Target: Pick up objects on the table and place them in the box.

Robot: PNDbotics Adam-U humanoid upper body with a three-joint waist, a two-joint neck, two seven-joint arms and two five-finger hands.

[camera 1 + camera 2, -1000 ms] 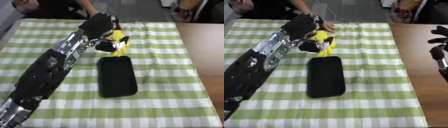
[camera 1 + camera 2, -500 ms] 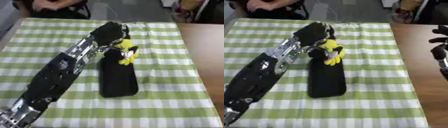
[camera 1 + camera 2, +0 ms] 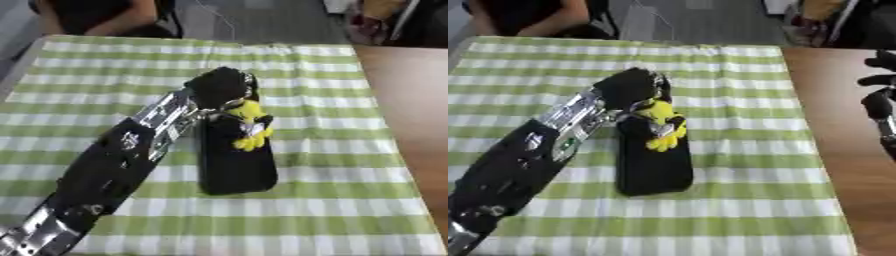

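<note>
My left hand [image 3: 219,89] reaches in from the lower left and is shut on a yellow and black toy [image 3: 248,125]. The toy hangs over the far end of the black box [image 3: 234,165], which lies lengthwise in the middle of the green checked tablecloth. My right hand [image 3: 878,95] shows at the right edge of the right eye view, over the bare wooden table; its fingers are relaxed and it holds nothing.
The green and white checked tablecloth [image 3: 332,150] covers most of the table. Bare brown wood [image 3: 411,110] runs along the right side. A person in dark clothes [image 3: 105,17] sits at the far edge, not touching anything.
My left hand has carried the yellow toy from the cloth beyond the box to over the box's far end. The view has not shifted. The right hand has stayed put.
</note>
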